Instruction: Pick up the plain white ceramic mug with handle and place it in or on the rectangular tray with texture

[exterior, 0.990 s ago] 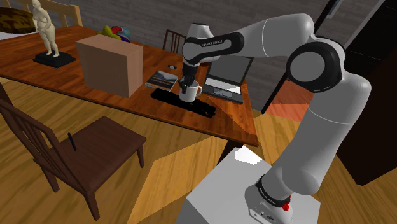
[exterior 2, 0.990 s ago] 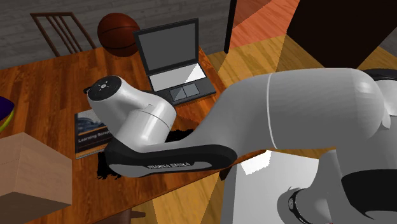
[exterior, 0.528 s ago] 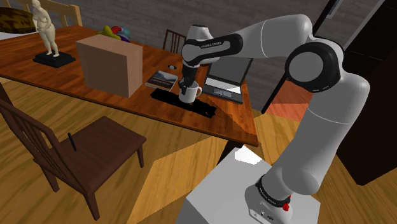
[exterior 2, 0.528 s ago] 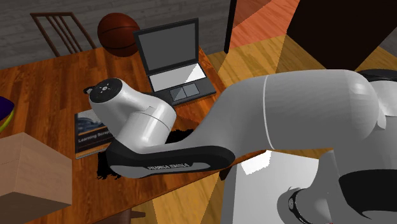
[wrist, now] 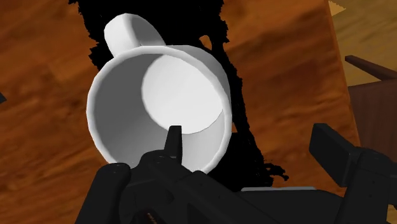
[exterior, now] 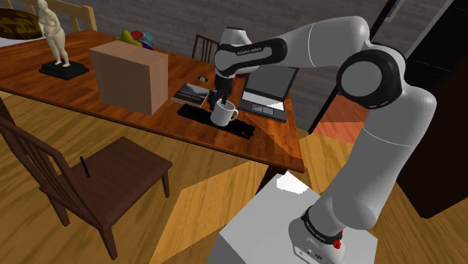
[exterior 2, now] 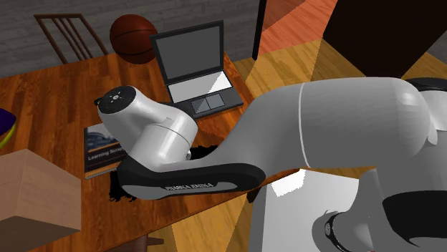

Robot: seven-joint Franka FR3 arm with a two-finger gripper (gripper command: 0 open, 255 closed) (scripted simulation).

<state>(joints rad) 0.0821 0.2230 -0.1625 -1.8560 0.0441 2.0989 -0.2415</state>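
Mug (exterior: 222, 115) apparently sits on tray (exterior: 193, 113), near laptop (exterior: 267, 93).

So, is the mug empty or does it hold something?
Empty: the wrist view looks straight into the mug and shows its bare white bottom, with nothing inside.

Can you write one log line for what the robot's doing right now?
step: placing | mug: upright on black tray | jaws: open, over mug's rim

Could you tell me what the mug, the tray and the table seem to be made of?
Mug: smooth plain white, matte, possibly ceramic. Tray: flat black with ragged edges, so its material is unclear. Table: reddish-brown wood, judging by the visible grain.
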